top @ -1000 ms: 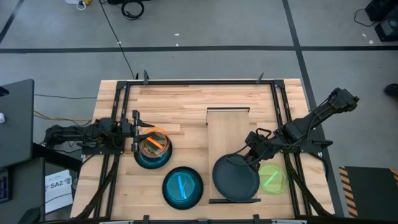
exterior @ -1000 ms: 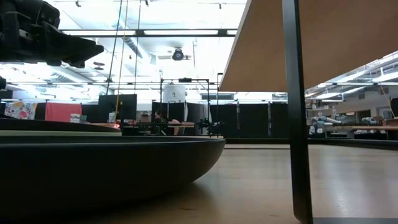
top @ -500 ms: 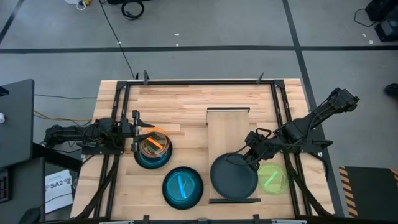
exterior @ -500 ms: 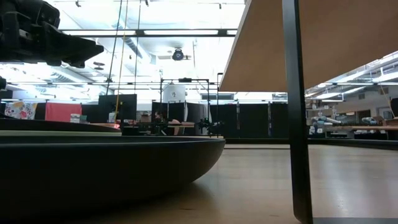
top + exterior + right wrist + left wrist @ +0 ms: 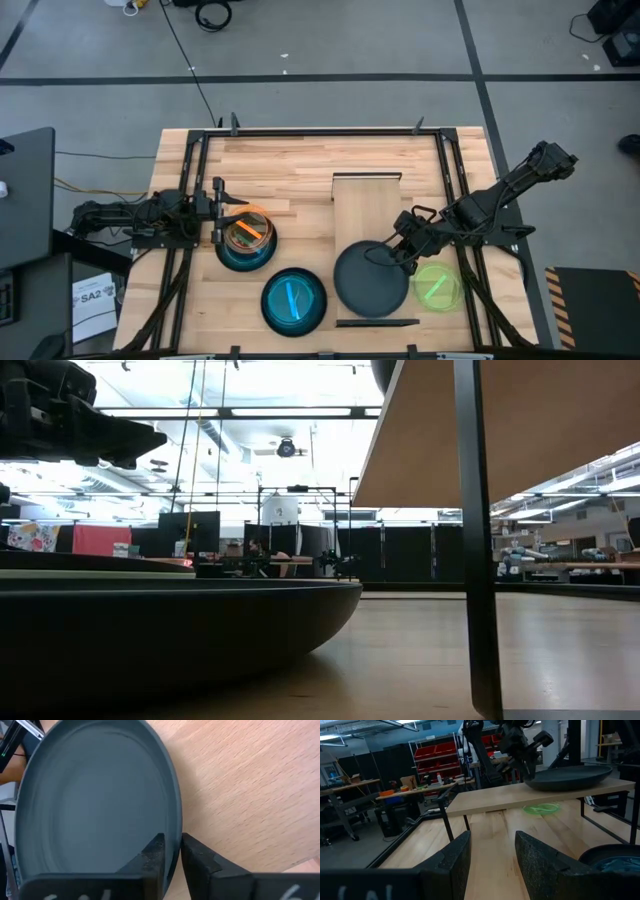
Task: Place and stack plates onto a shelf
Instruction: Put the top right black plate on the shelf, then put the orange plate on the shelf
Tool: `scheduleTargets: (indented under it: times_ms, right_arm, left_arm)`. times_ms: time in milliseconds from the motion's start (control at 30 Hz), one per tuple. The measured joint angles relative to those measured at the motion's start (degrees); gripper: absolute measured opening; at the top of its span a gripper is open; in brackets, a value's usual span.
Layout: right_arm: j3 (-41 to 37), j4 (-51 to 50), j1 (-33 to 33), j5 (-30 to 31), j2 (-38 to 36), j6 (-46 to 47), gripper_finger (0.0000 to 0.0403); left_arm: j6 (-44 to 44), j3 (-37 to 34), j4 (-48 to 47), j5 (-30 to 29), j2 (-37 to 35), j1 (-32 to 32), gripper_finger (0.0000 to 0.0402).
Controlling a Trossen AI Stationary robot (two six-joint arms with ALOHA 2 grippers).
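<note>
A large matte black plate (image 5: 370, 280) lies on the near end of the pale wood shelf (image 5: 366, 205), which stands raised above the table. My right gripper (image 5: 387, 256) is at the plate's far right rim, slightly open, one finger on each side of the rim (image 5: 172, 832). My left gripper (image 5: 218, 212) waits open at the table's left, beside an orange plate stacked in a teal one (image 5: 246, 238). A teal-blue plate (image 5: 294, 300) and a lime-green plate (image 5: 438, 285) rest on the tabletop. My right gripper straddles the black plate's rim (image 5: 174, 840), one finger (image 5: 154, 851) inside the plate and the other (image 5: 196, 856) outside, slanting down from the table's right. Whether the fingers touch the rim I cannot tell. The plate lies flat on the shelf.
The shelf's far half (image 5: 366, 195) is bare wood. The lime-green plate lies low beside the shelf's right legs, under my right arm. A dark frame (image 5: 300, 131) runs round the table. In the low view a dark plate (image 5: 150, 630) fills the foreground.
The black plate has shifted a little toward the table's left and far side and now sits more squarely on the shelf's near end. My right arm has stayed in place at the plate's rim.
</note>
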Motion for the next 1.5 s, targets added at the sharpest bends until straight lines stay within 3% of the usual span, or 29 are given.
scheduleTargets:
  times_ms: [467,1033,1500]
  right_arm:
    - [0.0,-0.1,0.0,-3.0,0.0,-0.5,0.0146]
    - [0.0,-0.3,0.0,-0.8,-1.1,-4.6,0.0146]
    - [0.0,-0.3,-1.6,9.5,-8.0,-10.9,0.0145]
  left_arm:
    - [0.0,0.0,0.0,0.0,0.0,0.0,0.016]
    - [0.0,0.0,0.0,0.0,0.0,0.0,0.016]
    - [0.0,0.0,0.7,0.0,0.0,0.0,0.016]
